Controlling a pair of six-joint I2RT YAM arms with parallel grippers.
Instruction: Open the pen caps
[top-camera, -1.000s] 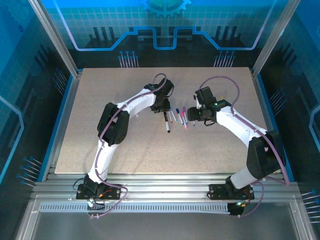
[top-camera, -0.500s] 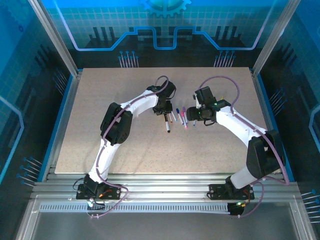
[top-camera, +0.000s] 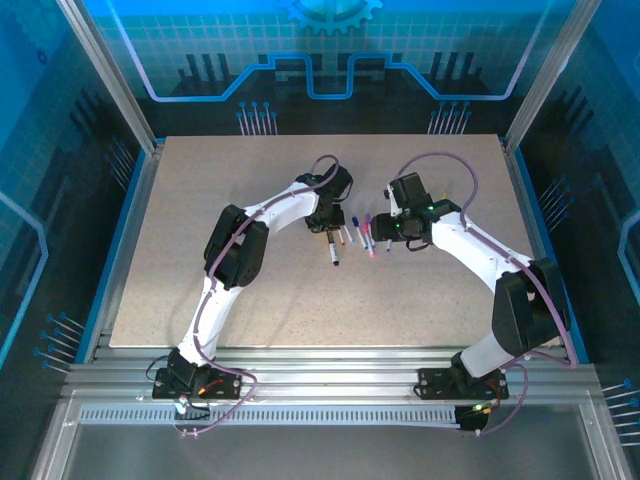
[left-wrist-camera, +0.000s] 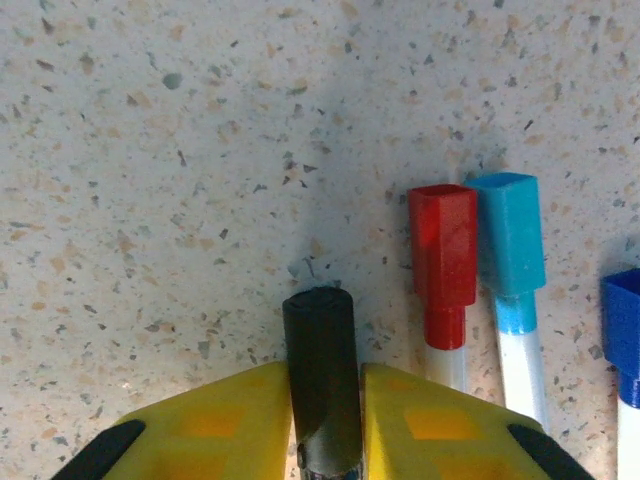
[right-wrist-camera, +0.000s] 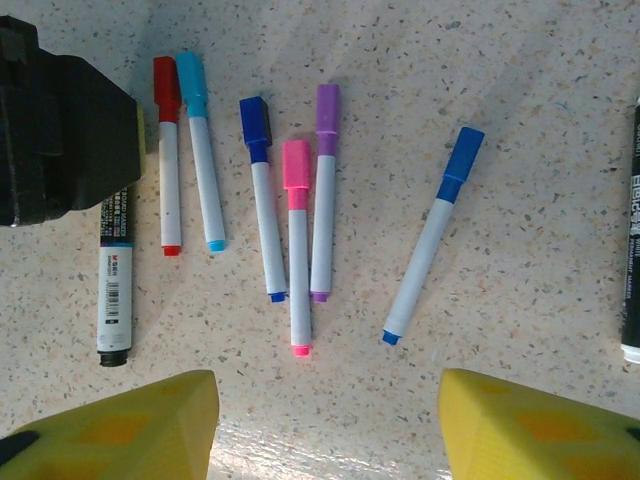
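Note:
Several capped pens (top-camera: 357, 235) lie side by side mid-table. In the right wrist view their caps point away: red (right-wrist-camera: 165, 82), cyan (right-wrist-camera: 190, 80), dark blue (right-wrist-camera: 255, 120), pink (right-wrist-camera: 296, 165), purple (right-wrist-camera: 327, 105) and blue (right-wrist-camera: 462, 152). A black marker (right-wrist-camera: 115, 275) lies at the left of the row. My left gripper (left-wrist-camera: 322, 400) is closing on its black capped end (left-wrist-camera: 320, 340), both yellow fingers at its sides; the red cap (left-wrist-camera: 442, 245) and cyan cap (left-wrist-camera: 505, 235) lie just right of it. My right gripper (right-wrist-camera: 325, 430) hovers open over the pens' near ends, holding nothing.
Another black marker (right-wrist-camera: 630, 260) lies at the right edge of the right wrist view. The speckled tabletop (top-camera: 200, 270) is bordered by blue rails and metal posts. The two wrists (top-camera: 325, 205) (top-camera: 400, 222) are close together above the pens.
The left gripper's jaws have narrowed around the black marker, and its wrist has shifted slightly. The right arm and the pens have stayed put.

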